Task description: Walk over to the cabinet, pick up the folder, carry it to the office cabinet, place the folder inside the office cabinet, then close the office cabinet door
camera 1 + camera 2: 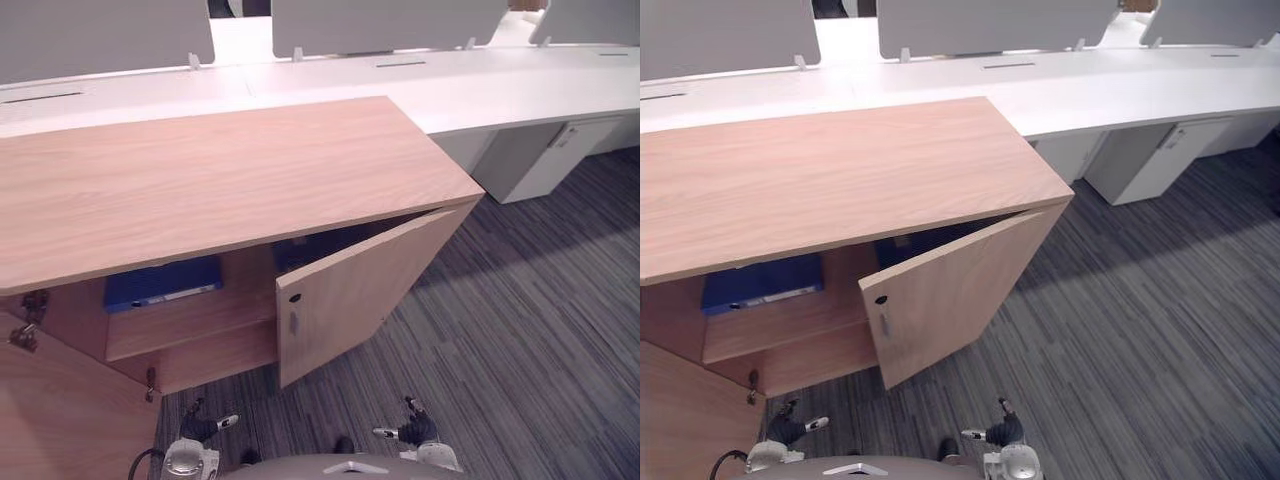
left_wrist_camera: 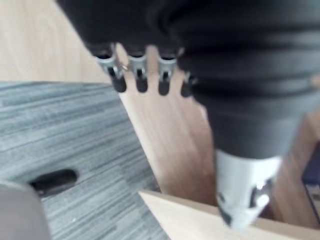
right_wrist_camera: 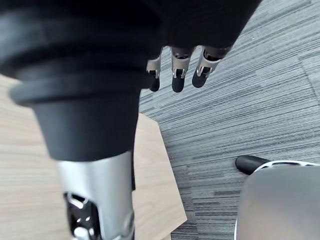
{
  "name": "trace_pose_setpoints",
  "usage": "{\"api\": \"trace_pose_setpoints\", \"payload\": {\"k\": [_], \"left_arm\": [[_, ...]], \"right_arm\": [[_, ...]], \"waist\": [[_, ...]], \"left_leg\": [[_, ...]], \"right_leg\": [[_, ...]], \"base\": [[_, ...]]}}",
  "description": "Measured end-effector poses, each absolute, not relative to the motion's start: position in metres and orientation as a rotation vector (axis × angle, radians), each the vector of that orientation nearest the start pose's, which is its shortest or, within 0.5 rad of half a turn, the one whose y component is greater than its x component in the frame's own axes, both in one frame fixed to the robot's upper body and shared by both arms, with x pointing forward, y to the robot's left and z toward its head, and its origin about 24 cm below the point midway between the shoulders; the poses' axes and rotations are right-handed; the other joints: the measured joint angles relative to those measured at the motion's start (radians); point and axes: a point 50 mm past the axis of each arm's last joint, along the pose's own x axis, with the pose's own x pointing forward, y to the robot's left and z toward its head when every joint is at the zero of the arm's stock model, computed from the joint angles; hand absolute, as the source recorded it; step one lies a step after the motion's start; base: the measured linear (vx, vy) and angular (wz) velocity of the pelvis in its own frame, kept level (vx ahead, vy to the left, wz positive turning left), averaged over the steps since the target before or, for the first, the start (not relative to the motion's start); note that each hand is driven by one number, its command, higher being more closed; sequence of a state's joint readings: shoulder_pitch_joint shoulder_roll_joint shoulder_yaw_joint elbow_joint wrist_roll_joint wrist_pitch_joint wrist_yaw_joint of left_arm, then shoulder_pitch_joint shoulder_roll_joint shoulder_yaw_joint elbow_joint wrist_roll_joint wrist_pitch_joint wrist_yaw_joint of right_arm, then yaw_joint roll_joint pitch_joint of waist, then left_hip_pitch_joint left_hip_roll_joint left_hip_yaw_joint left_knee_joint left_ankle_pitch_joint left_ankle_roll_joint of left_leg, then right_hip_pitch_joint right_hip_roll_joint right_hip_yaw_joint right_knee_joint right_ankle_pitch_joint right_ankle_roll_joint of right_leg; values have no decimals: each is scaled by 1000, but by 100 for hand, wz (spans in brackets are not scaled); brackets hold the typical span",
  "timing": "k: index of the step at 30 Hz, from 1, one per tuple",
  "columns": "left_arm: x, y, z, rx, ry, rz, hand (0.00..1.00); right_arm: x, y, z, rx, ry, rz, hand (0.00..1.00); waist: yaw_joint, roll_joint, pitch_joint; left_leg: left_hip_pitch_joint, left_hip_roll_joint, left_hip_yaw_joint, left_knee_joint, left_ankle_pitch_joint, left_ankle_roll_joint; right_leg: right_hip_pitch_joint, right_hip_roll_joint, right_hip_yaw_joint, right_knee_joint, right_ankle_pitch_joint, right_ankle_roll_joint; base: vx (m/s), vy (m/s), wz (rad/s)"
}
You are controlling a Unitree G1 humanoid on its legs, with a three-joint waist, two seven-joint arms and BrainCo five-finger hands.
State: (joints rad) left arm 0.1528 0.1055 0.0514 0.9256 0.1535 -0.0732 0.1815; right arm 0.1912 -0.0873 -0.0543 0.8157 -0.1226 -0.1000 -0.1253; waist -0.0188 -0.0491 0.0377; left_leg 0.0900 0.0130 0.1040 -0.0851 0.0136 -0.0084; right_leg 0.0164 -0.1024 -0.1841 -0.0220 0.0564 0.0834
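Folder (image 1: 163, 283), blue, flat on shelf (image 1: 190, 322) inside open office cabinet (image 1: 220, 180)

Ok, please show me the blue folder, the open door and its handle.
blue folder (image 1: 152, 280): left eye view, its cover.
open door (image 1: 370, 277): left eye view, middle of its face.
handle (image 1: 293, 321): left eye view, its metal bar.
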Motion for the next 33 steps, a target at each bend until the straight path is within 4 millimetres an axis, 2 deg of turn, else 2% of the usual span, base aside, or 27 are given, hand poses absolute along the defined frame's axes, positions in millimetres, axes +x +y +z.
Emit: {"api": "trace_pose_setpoints", "payload": {"k": [3, 13, 19, 22, 23, 27, 29, 31, 33], "left_arm": [[94, 211, -151, 265, 1002, 238, 0], [82, 219, -153, 202, 1039, 328, 0], [81, 225, -152, 168, 1037, 374, 0], [79, 228, -152, 145, 1036, 406, 0], [79, 230, -152, 136, 1035, 421, 0], [77, 230, -152, 100, 1039, 460, 0], [76, 230, -152, 79, 1036, 490, 0], [77, 231, -151, 41, 1022, 538, 0], [82, 231, -149, 31, 998, 551, 0]], "right_arm": [[101, -203, -144, -223, 927, -203, 0], [89, -207, -154, -211, 1031, -231, 0], [92, -206, -154, -211, 1034, -228, 0], [95, -206, -154, -212, 1030, -233, 0], [97, -206, -154, -212, 1027, -234, 0], [100, -205, -154, -213, 1027, -231, 0], [104, -204, -153, -210, 1013, -228, 0], [112, -197, -150, -192, 976, -224, 0], [118, -190, -147, -172, 947, -219, 0]], "waist": [[0, -2, -4], [1, -8, -1], [4, -16, 5], [11, -18, 11], [18, -25, 11], [29, -25, 19], [48, -22, 26], [56, -24, 43], [59, -33, 61]], "left_leg": [[3, -5, -25, -1, 7, 9], [-8, -17, -49, -2, 6, 11], [-51, -34, -97, -1, 14, 17], [-69, -44, -155, -1, 17, 23], [-75, -45, -171, -1, 20, 26], [-76, -47, -248, 0, 29, 15], [-79, -49, -300, 5, 39, 7], [-94, -55, -356, 6, 57, 1], [-120, -69, -367, 38, 55, 0]], "right_leg": [[12, -9, -27, 8, -20, 1], [21, -17, -36, -13, -22, 4], [-30, -34, -44, 54, -44, 32], [-36, -33, -23, 89, -80, 25], [-31, -33, -24, 91, -91, 19], [7, -30, -27, 95, -116, -16], [24, -31, -59, 114, -137, -34], [34, -37, -106, 143, -165, -36], [36, -52, -132, 167, -189, -29]], "base": [[-110, -17, 23], [-49, 2, 8], [61, 12, 19], [124, 5, 56], [120, -1, 63], [101, -1, 72], [57, -21, 77], [-1, -33, 91], [-74, -21, 92]]}}
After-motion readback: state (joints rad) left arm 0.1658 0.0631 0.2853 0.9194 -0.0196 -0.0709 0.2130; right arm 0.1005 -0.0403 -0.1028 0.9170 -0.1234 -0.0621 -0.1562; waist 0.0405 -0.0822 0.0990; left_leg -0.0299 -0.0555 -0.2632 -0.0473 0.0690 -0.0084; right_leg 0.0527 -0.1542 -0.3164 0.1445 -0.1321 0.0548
